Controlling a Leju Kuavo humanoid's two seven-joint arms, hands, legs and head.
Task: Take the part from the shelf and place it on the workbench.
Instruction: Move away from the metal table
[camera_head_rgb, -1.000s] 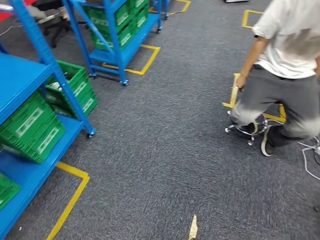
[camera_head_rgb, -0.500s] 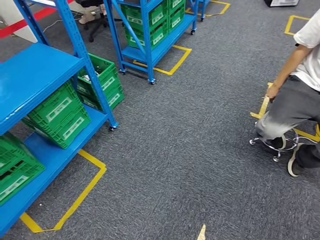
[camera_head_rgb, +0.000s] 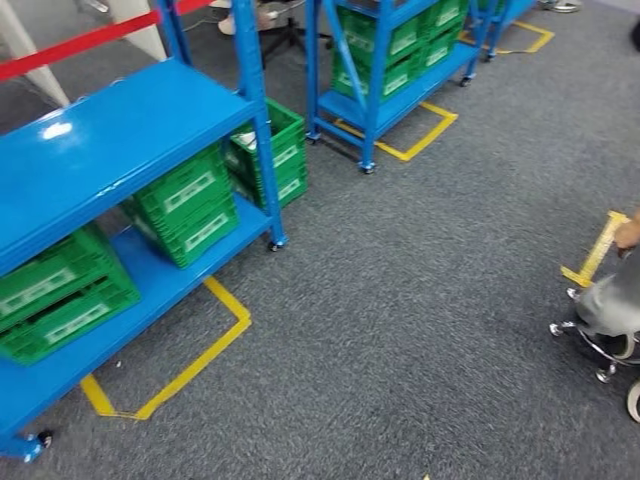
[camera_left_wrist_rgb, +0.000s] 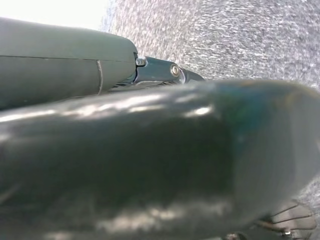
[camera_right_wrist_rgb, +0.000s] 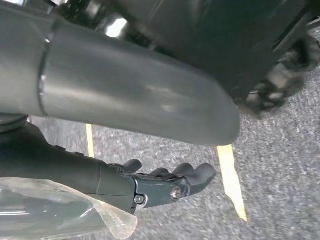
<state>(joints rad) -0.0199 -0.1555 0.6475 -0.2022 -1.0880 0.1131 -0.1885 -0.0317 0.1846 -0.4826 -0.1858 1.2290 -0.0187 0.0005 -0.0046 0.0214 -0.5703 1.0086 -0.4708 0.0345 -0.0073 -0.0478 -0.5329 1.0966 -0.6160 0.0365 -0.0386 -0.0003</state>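
Right hand (camera_right_wrist_rgb: 158, 186): dark fingers nearly straight and close together above the carpet, with a sheet of clear plastic (camera_right_wrist_rgb: 49, 215) beside the palm; whether the hand grips it cannot be told. Left hand (camera_left_wrist_rgb: 113, 65): its opening cannot be told either. The blue shelf (camera_head_rgb: 113, 150) stands at the left of the head view, with green crates (camera_head_rgb: 189, 205) on its lower level, near the front edge; the part itself cannot be made out. Yellow floor tape (camera_head_rgb: 189, 365) borders the shelf's corner. A broad stretch of grey carpet (camera_head_rgb: 392, 300) lies between the shelf front and a person on a wheeled stool (camera_head_rgb: 615, 300) at the right edge. A second blue shelf (camera_head_rgb: 377, 100) stands behind.
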